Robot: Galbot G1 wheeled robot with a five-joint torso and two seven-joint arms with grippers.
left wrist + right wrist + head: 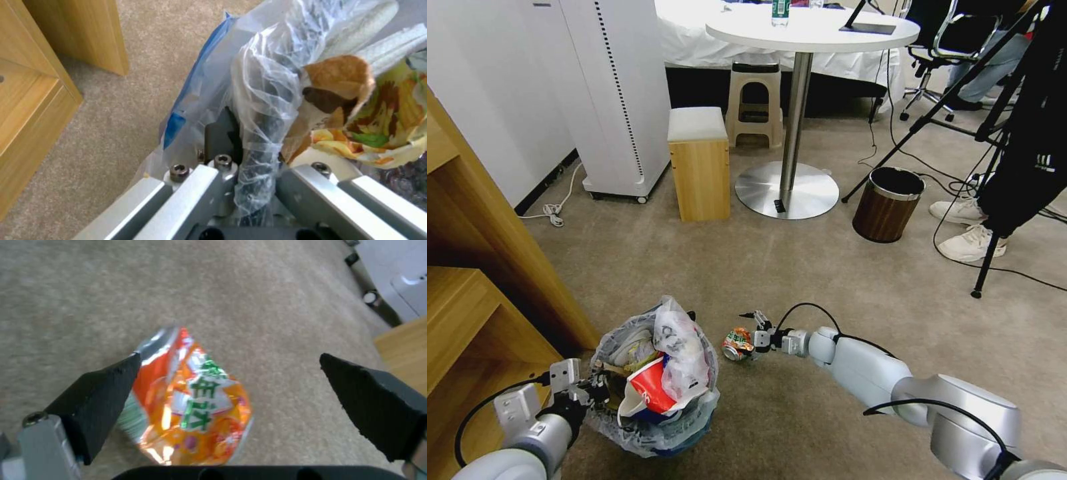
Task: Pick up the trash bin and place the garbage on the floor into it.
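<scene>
The trash bin (657, 433), lined with a crinkly bag (267, 76), is at the lower left, heaped with garbage: a red-white paper cup (650, 387), a white slipper (632, 348) and printed wrappers (378, 123). My left gripper (594, 390) is shut on its bag-covered rim (262, 140). Just right of the bin, a crushed orange can (737, 344) lies on the beige floor (800, 280). My right gripper (755, 337) is open and low over the carpet. The can (191, 406) lies between its black fingertips (111, 383), close to one of them.
A wooden shelf unit (487, 280) stands close on the left of the bin. Farther off are a wooden box stool (699, 163), a round table base (787, 190), a brown wood-look bin (887, 203), tripod legs (987, 260) with cables, and a person's white shoes (970, 243).
</scene>
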